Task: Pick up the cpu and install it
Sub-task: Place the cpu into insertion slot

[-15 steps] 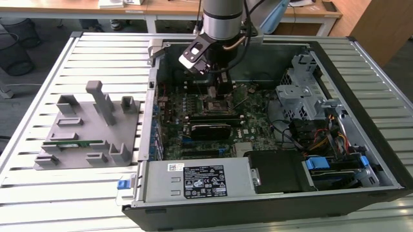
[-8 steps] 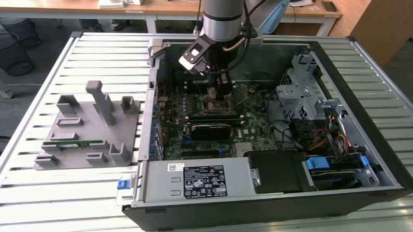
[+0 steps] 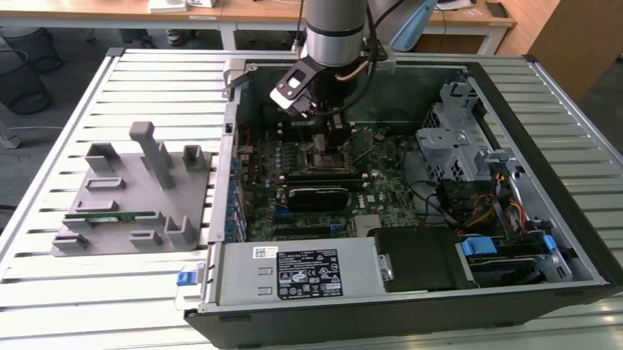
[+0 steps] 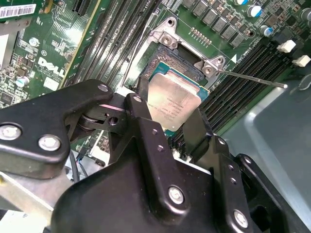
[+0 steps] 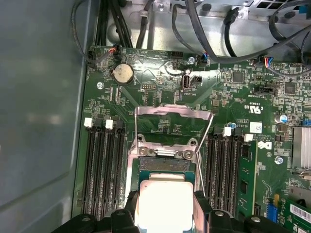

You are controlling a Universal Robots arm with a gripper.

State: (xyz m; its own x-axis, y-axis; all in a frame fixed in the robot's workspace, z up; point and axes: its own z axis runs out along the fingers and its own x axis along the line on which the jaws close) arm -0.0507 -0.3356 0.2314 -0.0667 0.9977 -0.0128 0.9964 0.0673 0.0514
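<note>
Green motherboard point(image 5: 146, 73) below, the hand point(image 4: 167, 111) grips the cpu point(image 4: 177, 99) by two edges over the open socket point(image 5: 163, 165).

cpu point(image 4: 175, 104): silvery square, metal lid up, pinched between my fingers point(image 4: 146, 121), over the open socket point(image 4: 169, 59), far-centre of case point(image 3: 545, 109).

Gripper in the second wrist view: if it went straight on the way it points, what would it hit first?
Probably the open socket on the motherboard. The gripper holds the cpu right over it, so the cpu would touch down first. I cannot tell how much gap is left.
</note>
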